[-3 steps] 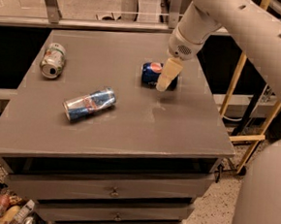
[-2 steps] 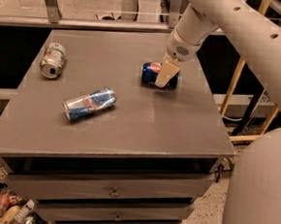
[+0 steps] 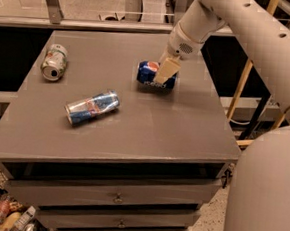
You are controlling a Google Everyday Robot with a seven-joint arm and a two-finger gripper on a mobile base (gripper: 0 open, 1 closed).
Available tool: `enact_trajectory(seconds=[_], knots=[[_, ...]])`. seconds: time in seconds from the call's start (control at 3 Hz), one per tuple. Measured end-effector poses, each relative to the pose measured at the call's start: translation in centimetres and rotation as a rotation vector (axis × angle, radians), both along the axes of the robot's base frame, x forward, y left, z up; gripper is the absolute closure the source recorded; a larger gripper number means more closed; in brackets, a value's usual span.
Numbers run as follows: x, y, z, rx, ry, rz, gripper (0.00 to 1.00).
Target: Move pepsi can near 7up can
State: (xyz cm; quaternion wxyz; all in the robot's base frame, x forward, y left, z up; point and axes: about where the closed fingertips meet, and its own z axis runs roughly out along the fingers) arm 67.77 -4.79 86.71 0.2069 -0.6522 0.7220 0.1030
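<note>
The pepsi can point(image 3: 147, 72) lies on its side on the grey table point(image 3: 149, 123), right of the middle toward the back. My gripper point(image 3: 162, 74) comes down from the upper right and sits over the can's right half, covering part of it. The 7up can point(image 3: 54, 62) lies on its side at the far left of the table, well apart from the pepsi can.
A slimmer silver-and-blue can point(image 3: 92, 107) lies on its side left of centre, between the two other cans and nearer the front. The table has drawers point(image 3: 118, 198) below. A wire basket with clutter point(image 3: 2, 211) sits on the floor at the lower left.
My gripper has moved a little left, still over the pepsi can's right half. The pepsi can has shifted a little left too; the other cans have not visibly moved.
</note>
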Motion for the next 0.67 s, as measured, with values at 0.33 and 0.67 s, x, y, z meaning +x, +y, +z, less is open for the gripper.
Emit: enact_trajectory(seconds=[0.33, 0.67], knots=[[0.09, 0.2, -0.18, 0.001, 0.001, 0.0, 1.0], [0.09, 0.21, -0.2, 0.001, 0.001, 0.0, 1.0]])
